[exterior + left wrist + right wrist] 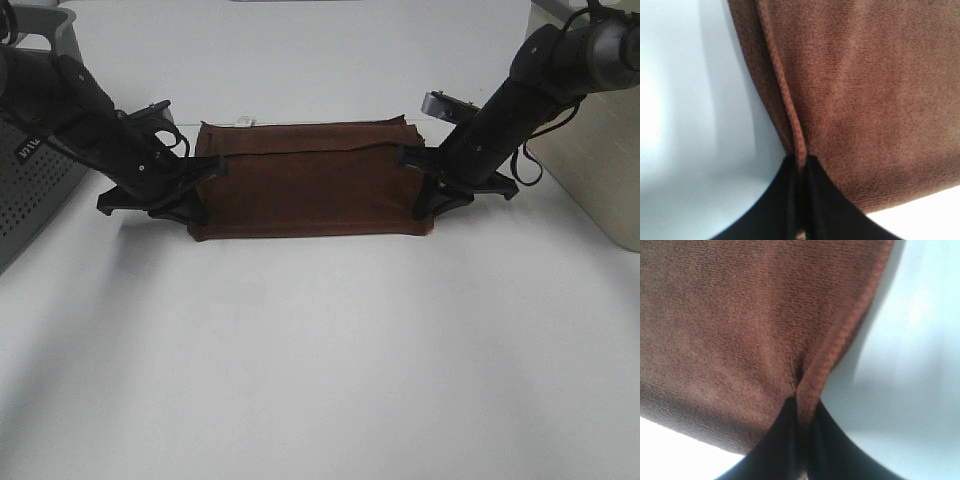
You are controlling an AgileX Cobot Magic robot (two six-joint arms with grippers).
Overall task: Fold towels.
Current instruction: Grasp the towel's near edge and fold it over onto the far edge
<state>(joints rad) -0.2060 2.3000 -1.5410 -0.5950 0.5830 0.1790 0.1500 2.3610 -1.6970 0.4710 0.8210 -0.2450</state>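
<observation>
White table [320,360]: folded brown towel [310,190] flat at centre-back; grey perforated crate [25,195] left edge, beige bin [590,150] right.

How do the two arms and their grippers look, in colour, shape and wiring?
Both arms are black, rounded tubes. The left arm bears small white lettering, too small to read. The right arm has a grey joint near its top, and thin black cables loop beside it. The left gripper and the right gripper are black, with flat tapering fingers.
</observation>
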